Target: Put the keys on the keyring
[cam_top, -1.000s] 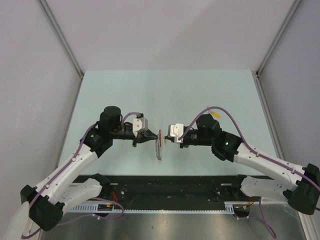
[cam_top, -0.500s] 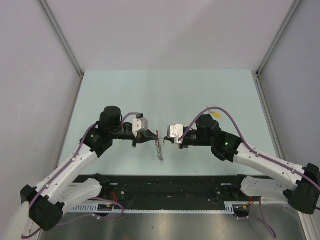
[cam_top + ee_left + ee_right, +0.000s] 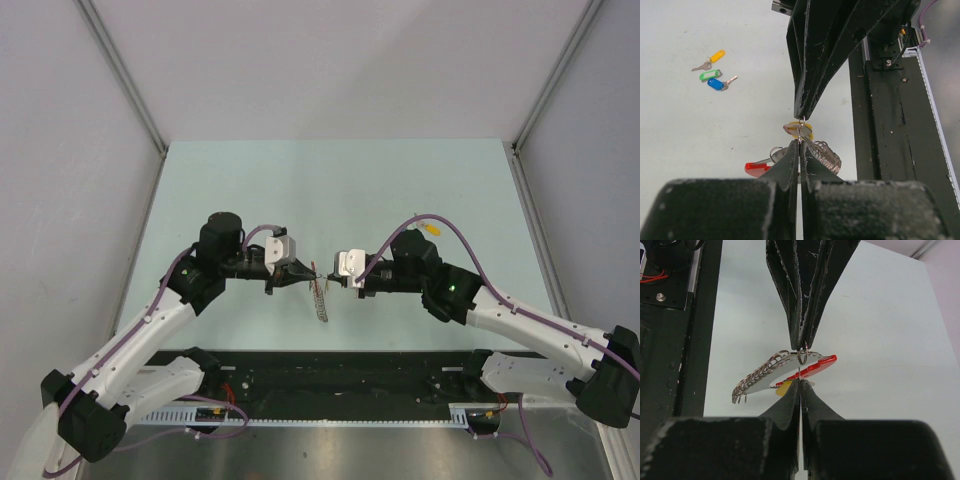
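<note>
My left gripper and right gripper meet tip to tip above the table. The keyring hangs between them: a red loop with a silvery chain, which dangles in the top view. The left gripper is shut on the keyring's small metal ring. The right gripper is shut on a thin metal part of a yellow-headed key right at that ring. Yellow, green and blue keys lie on the table.
The black rail with the arm bases runs along the table's near edge, close below the grippers. Grey walls close in the pale green table on the left, back and right.
The right gripper has edged slightly left toward the left one, and the keyring between them has turned a little. Both grippers stay shut.
</note>
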`<act>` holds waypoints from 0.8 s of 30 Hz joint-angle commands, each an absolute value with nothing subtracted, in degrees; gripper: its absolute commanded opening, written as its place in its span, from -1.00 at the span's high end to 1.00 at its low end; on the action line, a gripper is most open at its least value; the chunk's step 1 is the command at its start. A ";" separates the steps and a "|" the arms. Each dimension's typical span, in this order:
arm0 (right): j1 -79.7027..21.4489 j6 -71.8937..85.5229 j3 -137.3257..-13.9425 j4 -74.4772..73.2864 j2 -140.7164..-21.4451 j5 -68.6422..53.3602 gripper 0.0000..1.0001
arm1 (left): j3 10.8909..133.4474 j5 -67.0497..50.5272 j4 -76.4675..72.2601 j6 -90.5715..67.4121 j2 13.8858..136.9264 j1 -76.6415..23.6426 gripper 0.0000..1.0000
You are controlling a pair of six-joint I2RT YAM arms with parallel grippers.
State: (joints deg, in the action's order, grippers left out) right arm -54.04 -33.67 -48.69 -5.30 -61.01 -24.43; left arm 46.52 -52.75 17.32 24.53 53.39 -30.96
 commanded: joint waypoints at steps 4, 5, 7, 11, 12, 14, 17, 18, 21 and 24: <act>-54.49 -33.31 -51.59 -2.90 -61.44 -23.64 1.00 | 49.48 -56.16 16.96 26.98 53.61 -30.94 0.99; -54.49 -33.31 -51.50 -2.81 -61.52 -23.64 1.00 | 49.48 -56.16 16.96 26.98 53.61 -31.02 0.99; -54.49 -33.31 -51.59 -2.73 -61.44 -23.73 1.00 | 49.48 -56.42 17.05 26.98 53.70 -31.11 0.99; -54.49 -33.14 -51.50 -2.64 -61.44 -23.64 1.00 | 49.57 -56.95 17.05 26.81 53.79 -31.03 0.99; -54.49 -33.13 -51.50 -2.55 -61.44 -23.64 1.00 | 49.57 -56.95 17.05 26.81 53.96 -31.11 0.99; -54.49 -33.13 -51.59 -2.55 -61.52 -23.64 1.00 | 49.57 -57.04 17.14 26.89 54.05 -31.03 0.99; -54.49 -33.13 -51.50 -2.46 -61.70 -23.47 1.00 | 49.57 -57.13 17.14 26.90 54.14 -31.03 0.99; -54.49 -33.05 -51.59 -2.46 -61.79 -23.47 1.00 | 49.57 -57.04 17.14 26.89 54.05 -31.03 0.99; -54.49 -33.05 -51.59 -2.37 -61.79 -23.47 1.00 | 49.66 -57.04 17.23 26.89 54.23 -31.03 0.99; -54.49 -32.96 -51.59 -2.55 -61.87 -23.12 1.00 | 49.66 -56.87 17.31 26.89 54.14 -31.11 0.99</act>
